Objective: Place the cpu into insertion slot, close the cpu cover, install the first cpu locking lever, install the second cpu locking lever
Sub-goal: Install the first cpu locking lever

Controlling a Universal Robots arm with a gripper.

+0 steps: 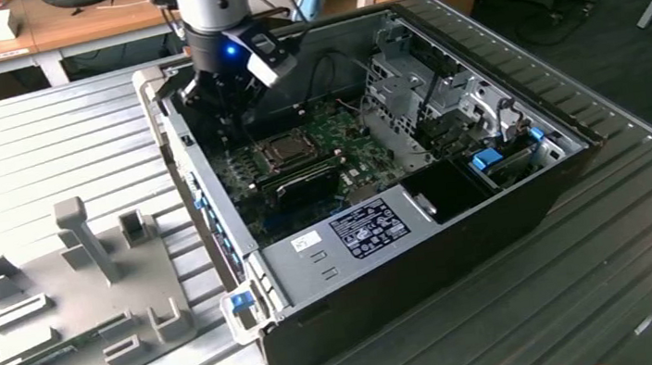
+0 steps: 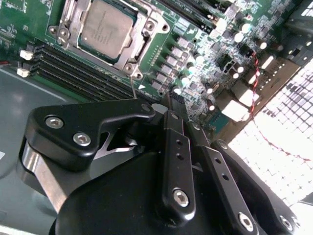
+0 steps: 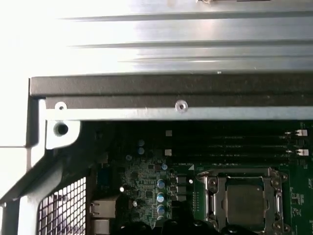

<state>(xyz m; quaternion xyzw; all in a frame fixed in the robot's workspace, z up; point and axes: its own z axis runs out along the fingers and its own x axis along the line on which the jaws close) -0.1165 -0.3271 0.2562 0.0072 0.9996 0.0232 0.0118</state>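
The computer case (image 1: 436, 262) lies on its side on the counter (image 1: 35, 144) with its open side up, so the green board (image 1: 352, 133) faces the arm (image 1: 212, 10). The chip (image 2: 105, 27) sits flat in the socket (image 2: 149, 27). The cover (image 2: 72, 19) appears to lie down over the chip's edges, pinning it there. The jaws hang low inside the case, near the socket. They are drawn together with nothing between them, probably to make a narrow tip for working a lever. Whether either lever is latched I cannot tell.
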